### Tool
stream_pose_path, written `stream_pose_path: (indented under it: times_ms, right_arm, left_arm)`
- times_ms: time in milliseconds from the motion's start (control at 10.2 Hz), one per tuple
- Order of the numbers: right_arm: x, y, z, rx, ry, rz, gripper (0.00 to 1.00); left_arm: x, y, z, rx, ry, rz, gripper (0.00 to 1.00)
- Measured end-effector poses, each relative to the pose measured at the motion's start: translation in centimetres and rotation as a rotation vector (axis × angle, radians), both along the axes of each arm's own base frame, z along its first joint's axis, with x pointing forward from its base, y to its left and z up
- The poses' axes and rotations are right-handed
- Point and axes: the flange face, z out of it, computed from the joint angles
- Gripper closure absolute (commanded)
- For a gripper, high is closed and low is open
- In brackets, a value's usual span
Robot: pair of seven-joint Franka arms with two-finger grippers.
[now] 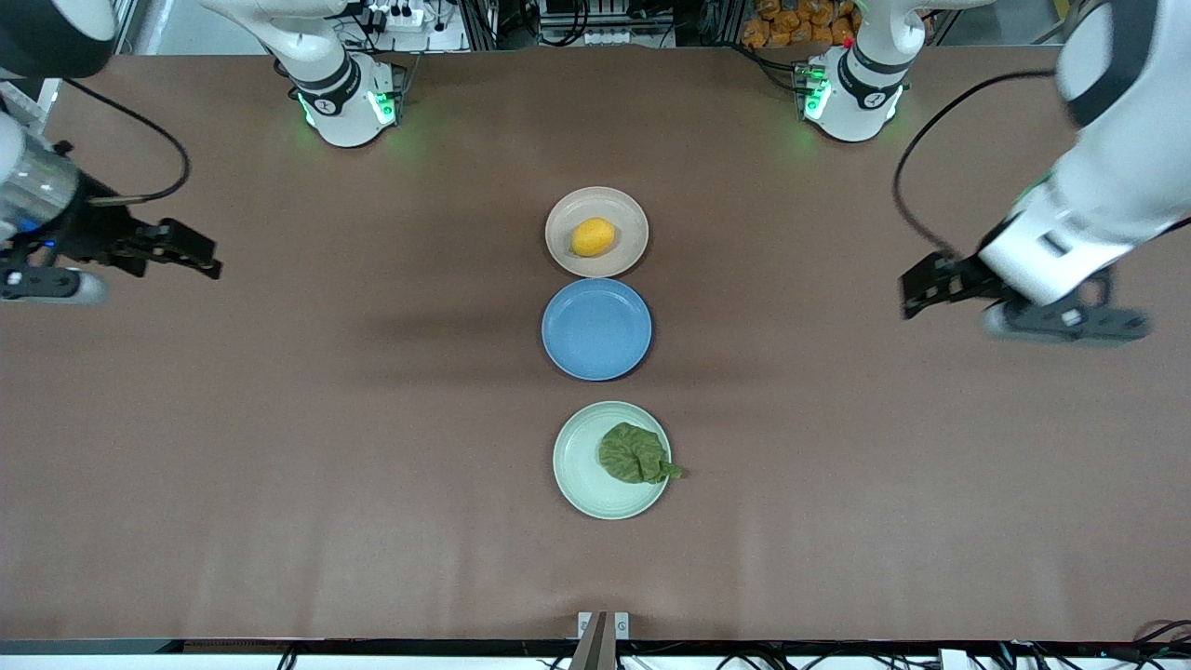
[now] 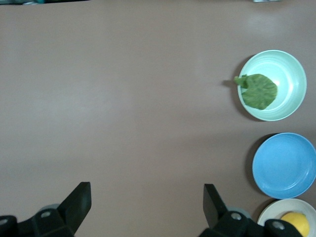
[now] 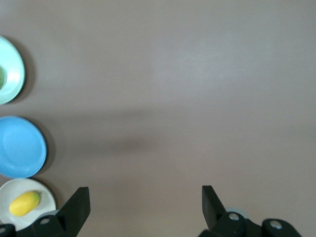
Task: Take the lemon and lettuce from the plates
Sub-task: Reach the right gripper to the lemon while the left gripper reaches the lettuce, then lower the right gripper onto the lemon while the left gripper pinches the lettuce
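Note:
The yellow lemon (image 1: 593, 236) lies on the beige-pink plate (image 1: 625, 216), the plate farthest from the front camera. The dark green lettuce (image 1: 635, 453) rests on the mint plate (image 1: 582, 465), the nearest one, with its stem tip over the rim. My left gripper (image 1: 916, 293) hangs open over bare table toward the left arm's end, well apart from the plates. My right gripper (image 1: 200, 256) hangs open over bare table toward the right arm's end. The left wrist view shows the left gripper (image 2: 147, 190) empty, with the lettuce (image 2: 259, 91) and lemon (image 2: 296, 222) off to one side. In the right wrist view the right gripper (image 3: 145, 193) is empty too, and the lemon (image 3: 24, 203) shows.
A blue plate (image 1: 596, 328) with nothing on it sits between the two other plates, all three in a line down the middle of the brown table (image 1: 279, 419). The arms' bases (image 1: 349, 102) stand along the table's edge farthest from the front camera.

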Motion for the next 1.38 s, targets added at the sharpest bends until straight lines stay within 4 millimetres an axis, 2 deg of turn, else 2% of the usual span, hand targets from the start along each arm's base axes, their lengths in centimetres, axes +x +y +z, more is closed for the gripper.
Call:
stream_pose_path:
  times_ms: [197,492,787,1082,1180,1377]
  right_arm:
    - [-0.6,6.3,-1.9,-0.002,0.043,-0.030,0.00]
    - [-1.4,16.4,-7.1,-0.013,0.116,-0.123,0.00]
    - [-3.4,25.1,-12.6,-0.048,0.167,-0.160,0.00]
    - [-8.0,35.2,-18.0,-0.051,0.148,-0.168,0.00]
    - [-9.6,37.5,-20.2,-0.058,0.147,-0.197,0.00]
    - [-10.9,38.9,-24.7,-0.090,0.167,-0.283,0.00]
  left_arm:
    - [2.5,-3.6,-5.3,-0.038,-0.025,-0.041,0.00]
    - [4.8,-8.6,-10.8,-0.099,-0.119,-0.087,0.00]
    - [5.4,-14.7,-16.5,-0.157,-0.227,-0.177,0.00]
    - [4.6,-19.7,-21.9,-0.126,-0.339,-0.334,0.00]
    - [4.1,-21.4,-23.9,-0.134,-0.388,-0.371,0.00]
    - [3.1,-24.1,-29.4,-0.172,-0.451,-0.439,0.00]
